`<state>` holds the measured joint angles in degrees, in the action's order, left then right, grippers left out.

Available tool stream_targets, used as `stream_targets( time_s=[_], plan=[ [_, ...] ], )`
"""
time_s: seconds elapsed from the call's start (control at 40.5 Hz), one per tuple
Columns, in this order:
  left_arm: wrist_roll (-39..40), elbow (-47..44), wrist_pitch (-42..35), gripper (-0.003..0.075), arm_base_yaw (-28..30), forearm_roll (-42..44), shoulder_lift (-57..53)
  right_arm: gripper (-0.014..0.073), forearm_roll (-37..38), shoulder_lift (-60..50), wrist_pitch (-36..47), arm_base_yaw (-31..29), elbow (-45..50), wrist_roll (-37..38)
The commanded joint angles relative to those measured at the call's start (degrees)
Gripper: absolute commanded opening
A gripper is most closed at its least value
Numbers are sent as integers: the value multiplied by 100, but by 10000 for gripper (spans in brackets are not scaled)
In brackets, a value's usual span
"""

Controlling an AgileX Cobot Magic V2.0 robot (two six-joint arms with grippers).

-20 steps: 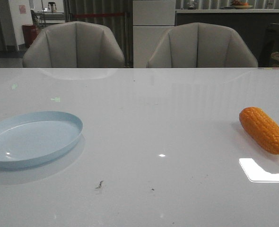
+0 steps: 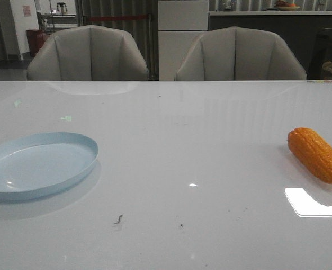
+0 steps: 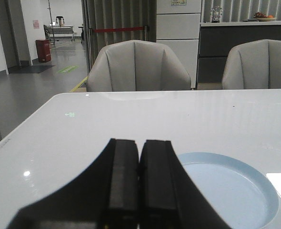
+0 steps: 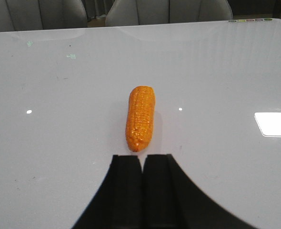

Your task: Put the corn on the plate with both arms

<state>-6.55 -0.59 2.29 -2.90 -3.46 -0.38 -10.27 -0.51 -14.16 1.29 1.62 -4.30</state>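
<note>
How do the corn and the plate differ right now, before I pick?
The corn is orange, bumpy and elongated; the plate is pale blue, smooth and round. The corn lies at the table's right side, the plate at its left, far apart. The plate is wider than the corn is long. Both rest on the white table, untouched, each with a shut tool nearby.

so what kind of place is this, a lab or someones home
Probably a showroom or office lounge, not a home. Padded grey chairs face a glossy white table. The left wrist view shows an open floor with a red barrier tape and a counter behind.
</note>
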Motion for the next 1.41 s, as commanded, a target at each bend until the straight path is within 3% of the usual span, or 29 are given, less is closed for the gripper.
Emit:
stream_targets(
  time_s=[0.0, 0.222, 0.444, 0.691, 1.036, 1.233, 1.381],
  plan=[
    [35, -214, -516, 94, -21, -55, -102, 59, -21, -146, 469, -31, -125, -14],
    [35, -214, -579, 94, -21, -55, -102, 59, -21, -146, 500, -31, -125, -14],
    [35, -214, -1299, 94, -21, -55, -102, 59, -21, -146, 632, -31, -125, -14],
    [45, 275, -1623, 94, -21, -55, -102, 59, -63, -146, 1975, -38, -213, -8],
    [45, 1755, -903, 94, -21, -15, 210, 59, -91, 529, 258, -38, -2519, 19],
    [45, 2722, -763, 94, -21, -15, 1477, 59, -91, 1990, 288, -38, -3506, 19],
    [45, 3189, -790, 94, 13, -15, 2651, 59, -91, 3068, 794, -38, -3813, 19]
  ],
)
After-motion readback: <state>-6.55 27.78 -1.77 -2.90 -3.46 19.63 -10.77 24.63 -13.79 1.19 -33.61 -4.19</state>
